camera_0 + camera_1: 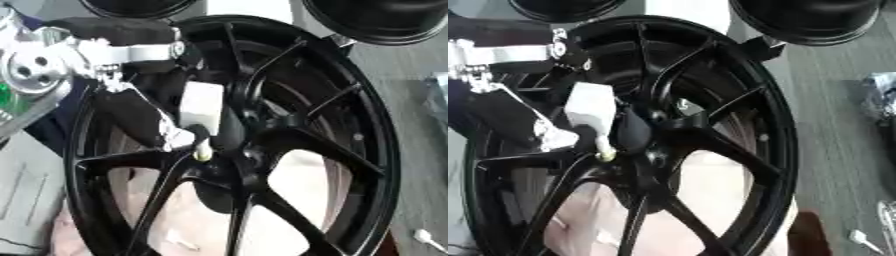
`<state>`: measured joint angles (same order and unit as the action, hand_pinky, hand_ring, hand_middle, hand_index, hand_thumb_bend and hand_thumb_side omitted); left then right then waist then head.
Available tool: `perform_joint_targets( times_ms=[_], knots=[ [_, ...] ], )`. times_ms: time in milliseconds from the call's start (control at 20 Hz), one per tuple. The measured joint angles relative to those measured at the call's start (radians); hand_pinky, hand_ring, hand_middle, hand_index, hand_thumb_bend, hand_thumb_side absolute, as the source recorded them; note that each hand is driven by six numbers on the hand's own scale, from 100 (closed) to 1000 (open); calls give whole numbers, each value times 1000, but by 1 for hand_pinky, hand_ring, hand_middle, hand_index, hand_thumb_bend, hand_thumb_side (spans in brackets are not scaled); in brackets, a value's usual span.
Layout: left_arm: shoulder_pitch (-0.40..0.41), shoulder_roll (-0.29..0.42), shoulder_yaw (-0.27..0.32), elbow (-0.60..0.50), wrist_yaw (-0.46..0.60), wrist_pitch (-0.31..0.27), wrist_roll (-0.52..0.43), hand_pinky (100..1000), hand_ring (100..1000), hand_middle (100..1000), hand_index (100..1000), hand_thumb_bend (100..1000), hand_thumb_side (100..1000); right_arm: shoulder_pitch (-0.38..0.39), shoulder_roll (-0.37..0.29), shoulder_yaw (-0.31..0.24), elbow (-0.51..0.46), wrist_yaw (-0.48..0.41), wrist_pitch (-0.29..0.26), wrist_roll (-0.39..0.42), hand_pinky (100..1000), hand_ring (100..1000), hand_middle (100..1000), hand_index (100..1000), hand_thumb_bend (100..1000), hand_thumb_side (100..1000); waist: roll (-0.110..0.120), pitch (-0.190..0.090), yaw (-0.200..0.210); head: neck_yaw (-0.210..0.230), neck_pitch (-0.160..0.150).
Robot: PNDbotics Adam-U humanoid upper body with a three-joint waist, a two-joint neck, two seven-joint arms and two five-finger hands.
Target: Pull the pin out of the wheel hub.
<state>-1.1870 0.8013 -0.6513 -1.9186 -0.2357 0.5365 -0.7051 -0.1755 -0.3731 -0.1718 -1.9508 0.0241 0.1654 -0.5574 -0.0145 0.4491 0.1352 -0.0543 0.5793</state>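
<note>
Left hand (188,131) fingers pinch the pin (203,151) at the hub (241,160); small, stiff, probably light; hold its exposed end.

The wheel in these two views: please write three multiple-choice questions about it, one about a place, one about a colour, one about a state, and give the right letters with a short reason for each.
1. Where does the left hand work?
A. at the centre of the wheel hub
B. on the grey floor at the right
C. on the lower rim of the wheel

2. What colour is the wheel?
A. silver
B. black
C. red

3. What is the state of the left hand at the pin?
A. open and flat on a spoke
B. shut and holding nothing, away from the wheel
C. fingers closed on the pale pin at the hub

Answers:
1 A, the left hand meets the place where the spokes join.
2 B, rim and spokes are black.
3 C, the fingertips close round the pin's top.
</note>
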Motion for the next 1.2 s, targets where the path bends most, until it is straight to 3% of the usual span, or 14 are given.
perform_joint_targets(
  times_ms=[300, 350, 500, 850, 950, 1200],
  knots=[
    [1, 0, 2, -6, 6, 11, 11, 598, 456, 285, 415, 274, 322, 0, 0, 0, 0, 0, 0, 0, 800, 820, 621, 733, 100, 535, 0, -1, 0, 0, 0],
    [1, 0, 2, -6, 6, 11, 11, 558, 387, 192, 326, 282, 312, 0, 0, 0, 0, 0, 0, 0, 799, 820, 621, 733, 100, 537, 0, -1, 0, 0, 0],
    [7, 0, 3, -11, 17, 12, 12, 557, 382, 184, 321, 242, 294, 0, 0, 0, 0, -1, -1, -2, 799, 819, 620, 732, 100, 535, -1, -1, -3, 0, 0],
    [26, 26, 53, -59, 81, 41, 41, 557, 382, 184, 321, 242, 294, 0, 0, -1, 0, -4, 1, -8, 799, 819, 620, 732, 100, 535, -1, -5, -3, -1, 0],
    [26, 27, 58, -64, 89, 46, 46, 550, 362, 156, 299, 100, 231, 1, 0, -1, 0, -5, 0, -9, 798, 819, 620, 732, 100, 527, -3, -5, -2, -4, 0],
    [43, 46, 135, -68, 57, 36, 88, 548, 355, 144, 291, 100, 209, 10, 0, -12, 0, -5, 1, -20, 798, 818, 620, 732, 100, 520, -21, -30, 31, -32, 15]
  ],
)
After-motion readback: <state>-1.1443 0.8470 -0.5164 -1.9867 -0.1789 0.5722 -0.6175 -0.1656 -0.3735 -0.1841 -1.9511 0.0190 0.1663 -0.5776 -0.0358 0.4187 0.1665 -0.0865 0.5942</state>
